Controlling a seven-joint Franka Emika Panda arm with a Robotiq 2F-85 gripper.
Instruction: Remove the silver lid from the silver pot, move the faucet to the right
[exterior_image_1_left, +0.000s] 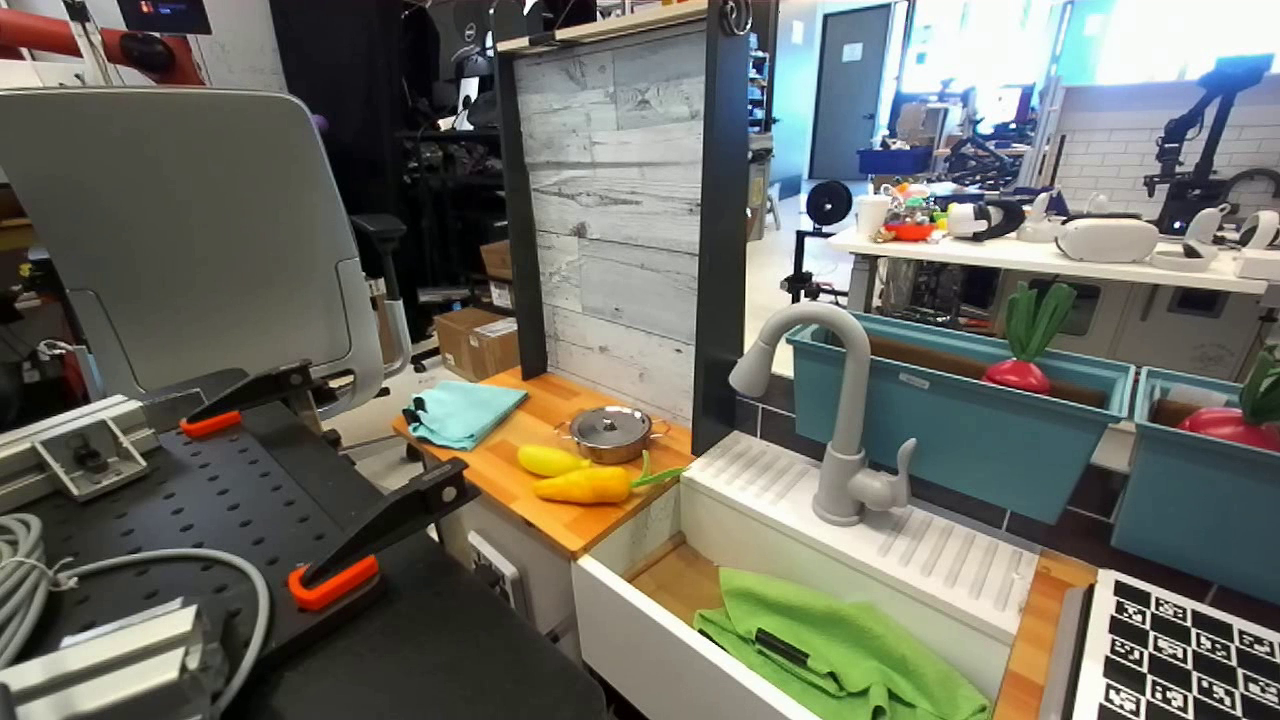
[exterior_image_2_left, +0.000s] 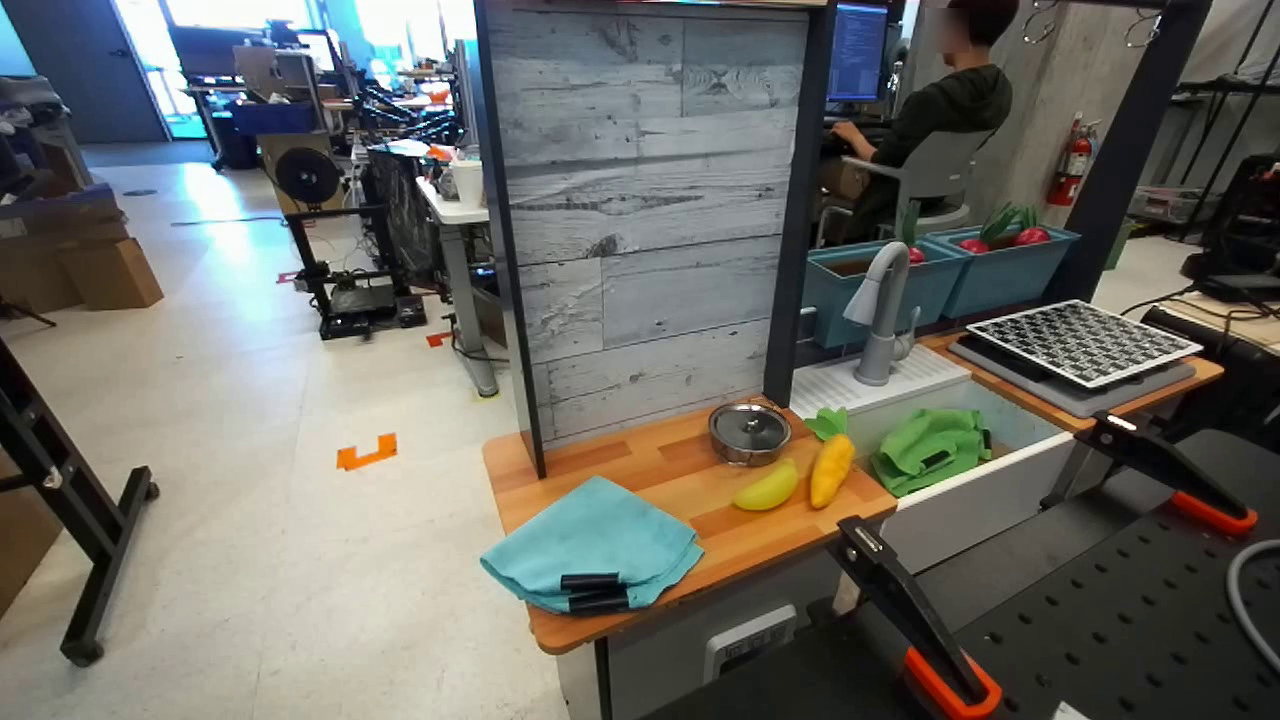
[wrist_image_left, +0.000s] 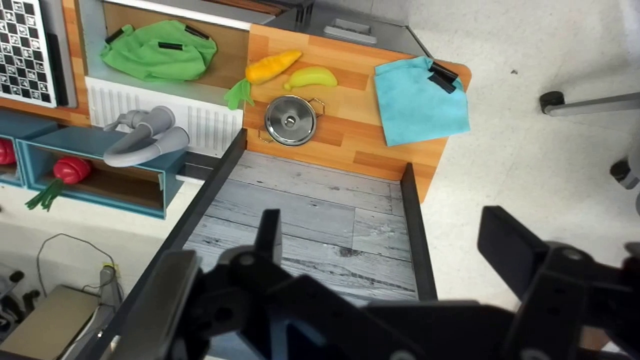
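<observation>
Gripper: located in the wrist view, fingers spread wide apart. A grey plank panel shows between and behind them. Beyond the fingertips, well apart from the gripper and roughly in line with the finger on the side of the faucet: silver lid, seated flat on the silver pot, centre knob up. The pot stands upright on the wooden desk, near the foot of the panel, one wire handle on each side.

Farther from the gripper, just past the pot: yellow banana. Near it lies a carrot-shaped item, green top at the desk edge next to the white sink. Beyond the fingertips, inward of the opposite finger: light-blue cloth with black strips, on the desk.

Outward past the faucet-side finger: the faucet, upright on the sink's ridged ledge, spout directed toward the pot end. A green cloth lies inside the sink. Behind the ledge: teal planter containing a red radish. Outermost: black-and-white patterned board.
</observation>
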